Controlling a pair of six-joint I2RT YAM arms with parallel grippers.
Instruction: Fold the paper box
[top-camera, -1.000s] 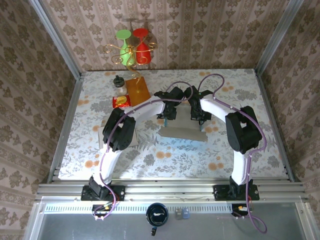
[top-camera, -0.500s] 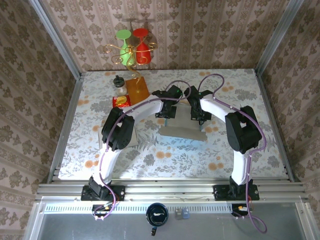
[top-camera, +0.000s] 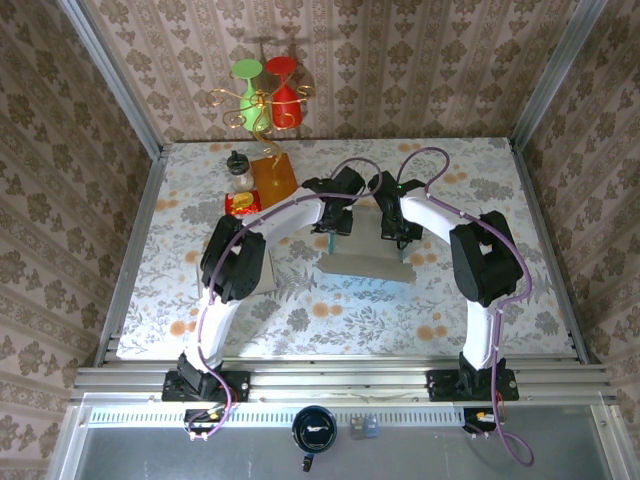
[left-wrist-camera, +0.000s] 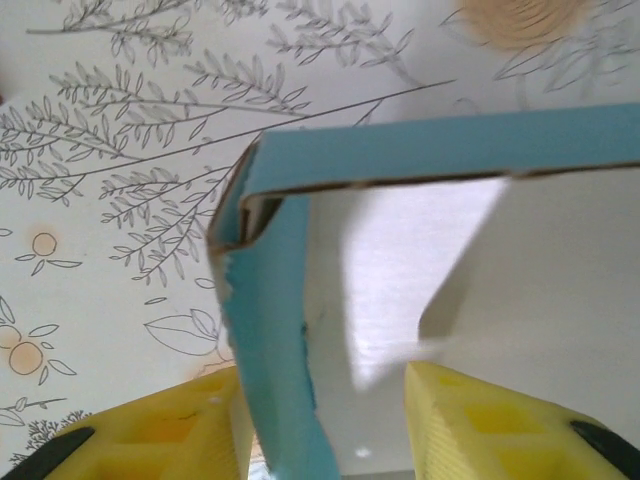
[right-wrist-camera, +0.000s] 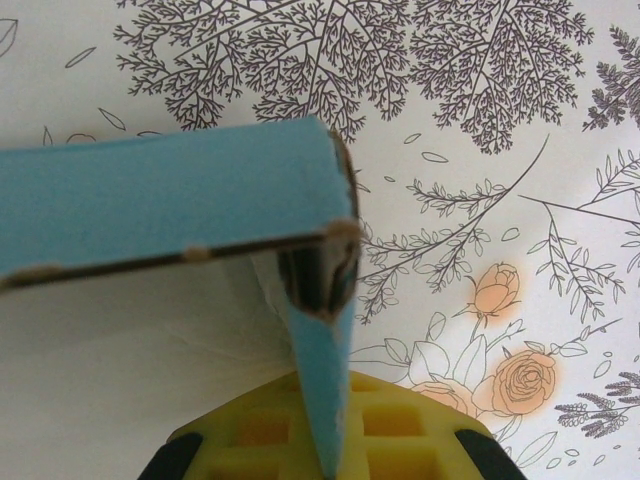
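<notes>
Straddling paper box (left-wrist-camera: 450, 160) wall, left pincer (left-wrist-camera: 322, 405) apart; right pincer (right-wrist-camera: 325, 410) clamped on opposite wall.

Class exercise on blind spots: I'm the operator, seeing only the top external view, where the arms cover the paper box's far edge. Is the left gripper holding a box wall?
Observer: No. The left wrist view shows the left gripper open, a blue wall of the paper box between its fingers with a gap on one side.
Operator: And the right gripper?
Observer: The right wrist view shows it shut on a second wall, pads against both faces.
</notes>
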